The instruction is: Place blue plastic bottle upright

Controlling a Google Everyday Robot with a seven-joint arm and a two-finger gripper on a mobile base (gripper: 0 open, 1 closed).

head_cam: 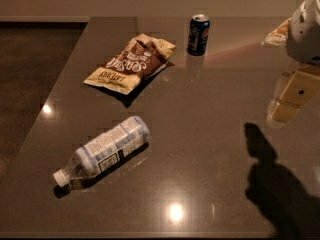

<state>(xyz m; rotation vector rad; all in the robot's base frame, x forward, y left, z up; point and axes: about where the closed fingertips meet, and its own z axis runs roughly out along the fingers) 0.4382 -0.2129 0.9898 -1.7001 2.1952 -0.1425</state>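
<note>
The blue plastic bottle lies on its side on the dark glossy table, at the front left. Its white cap points to the lower left and its base to the upper right. The pale blue-and-white label faces up. My gripper hangs above the table at the right edge of the view, far to the right of the bottle and apart from it. It holds nothing that I can see. Its shadow falls on the table below it.
A brown and yellow chip bag lies flat behind the bottle. A small dark blue can stands upright at the back. The table's left edge runs diagonally past the bottle, with dark floor beyond. Ceiling lights glare on the tabletop.
</note>
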